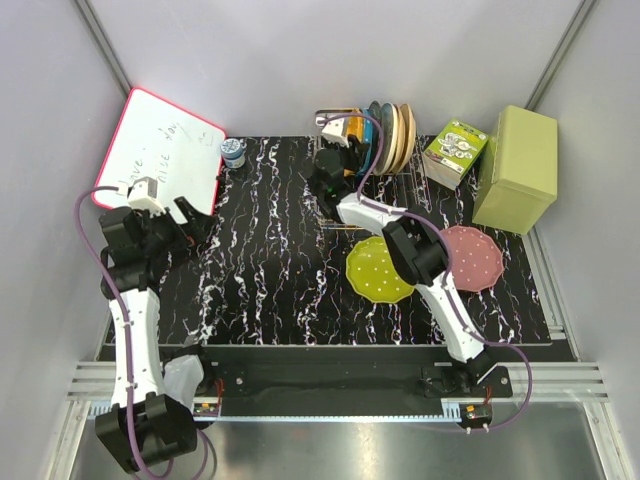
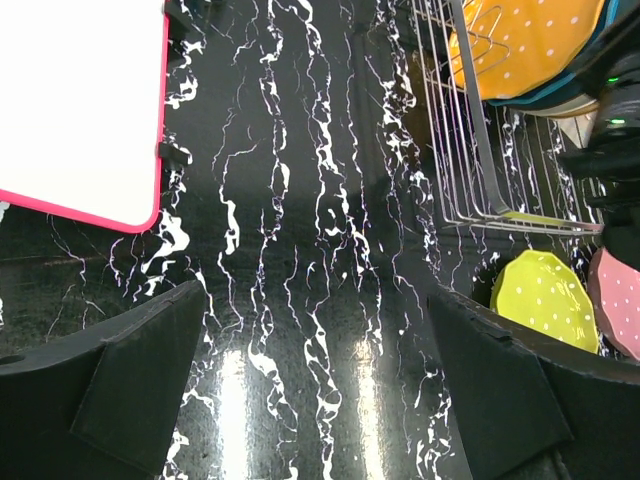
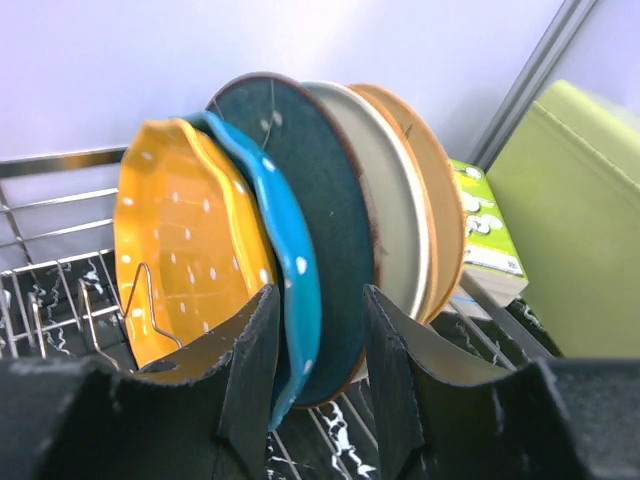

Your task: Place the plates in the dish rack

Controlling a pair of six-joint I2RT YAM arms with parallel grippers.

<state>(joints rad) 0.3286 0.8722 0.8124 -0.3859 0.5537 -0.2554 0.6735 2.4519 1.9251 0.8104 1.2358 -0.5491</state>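
Observation:
The chrome dish rack (image 1: 400, 172) stands at the back of the table. In it the orange plate (image 3: 190, 240) and the bright blue plate (image 3: 290, 250) stand upright next to the dark teal plate (image 3: 320, 180), the beige plate (image 3: 390, 220) and the tan plate (image 3: 440, 200). My right gripper (image 3: 320, 380) is at the rack. Its jaws straddle the blue plate's lower rim with a gap to spare, so it is open. The yellow-green plate (image 1: 375, 272) and the pink plate (image 1: 475, 255) lie flat on the table in front of the rack. My left gripper (image 2: 315, 400) is wide open and empty over the table's left side.
A red-framed whiteboard (image 1: 160, 160) leans at the back left with a small jar (image 1: 233, 153) beside it. A green carton (image 1: 455, 150) and the olive-green box (image 1: 517, 168) stand right of the rack. The right arm reaches over the yellow-green plate.

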